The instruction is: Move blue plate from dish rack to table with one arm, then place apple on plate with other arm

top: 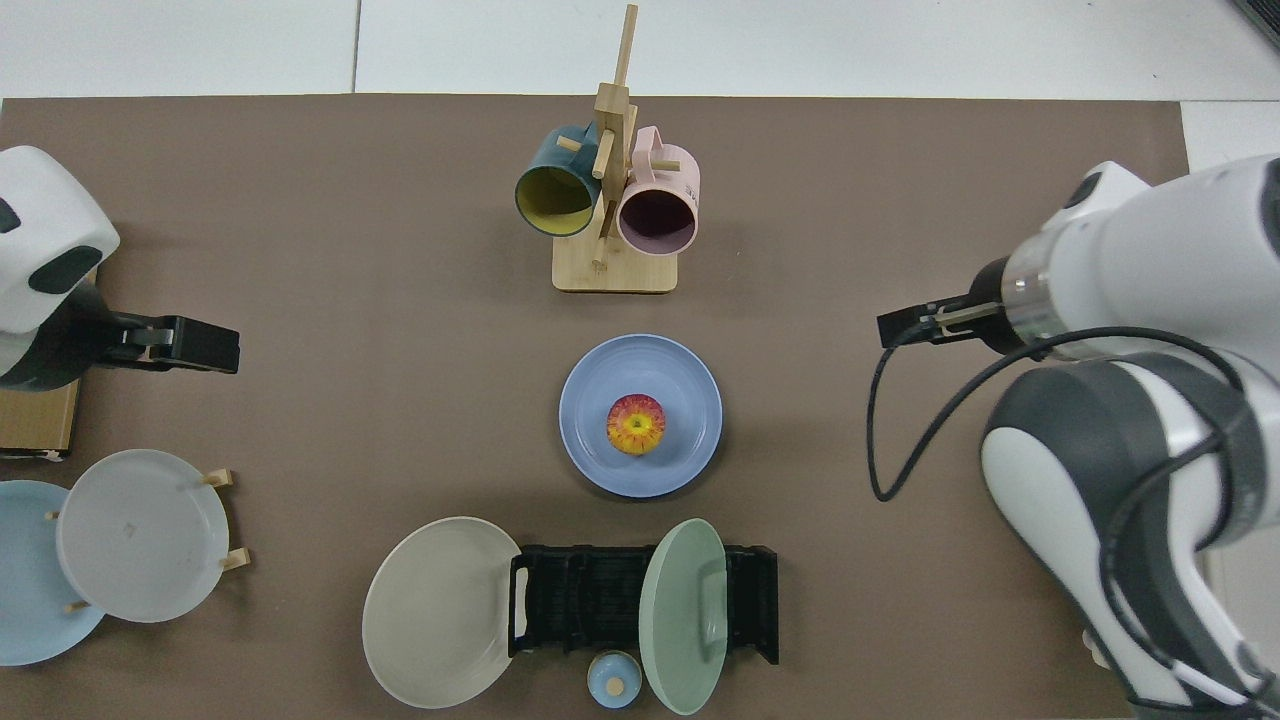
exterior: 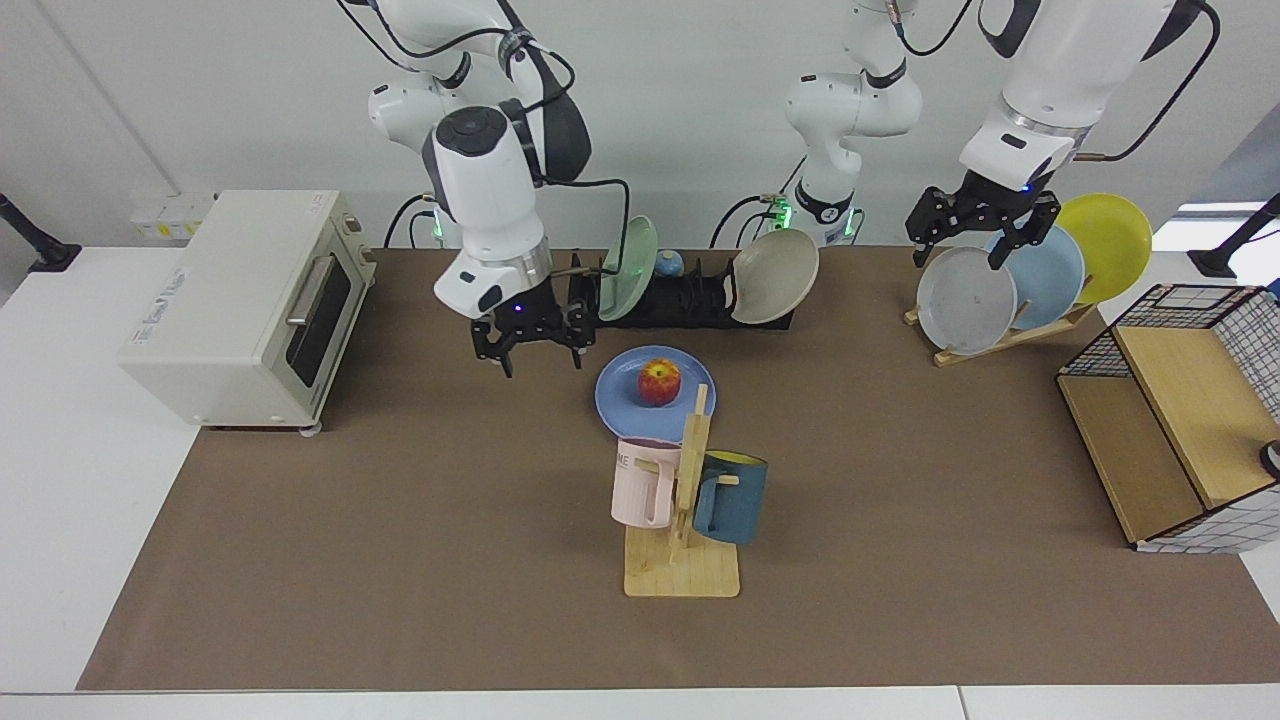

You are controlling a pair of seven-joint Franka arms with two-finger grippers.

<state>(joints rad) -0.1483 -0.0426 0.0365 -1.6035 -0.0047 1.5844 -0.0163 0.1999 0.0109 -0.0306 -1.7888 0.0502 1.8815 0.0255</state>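
Resting: one apple (exterior: 658, 381) on one blue plate (exterior: 620, 394); right claw (exterior: 534, 341), left claw (exterior: 982, 232) both spread, empty.

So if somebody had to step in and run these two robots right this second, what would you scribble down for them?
Right gripper: open, holding nothing, above the mat between the toaster oven and the blue plate.
Left gripper: open, holding nothing, waiting above the wooden plate stand.
Blue plate: flat on the table, in front of the dish rack.
Apple: sitting on the plate's middle.
Done: plate moved, apple placed.
Left: nothing that shows, except maybe parking the arms.
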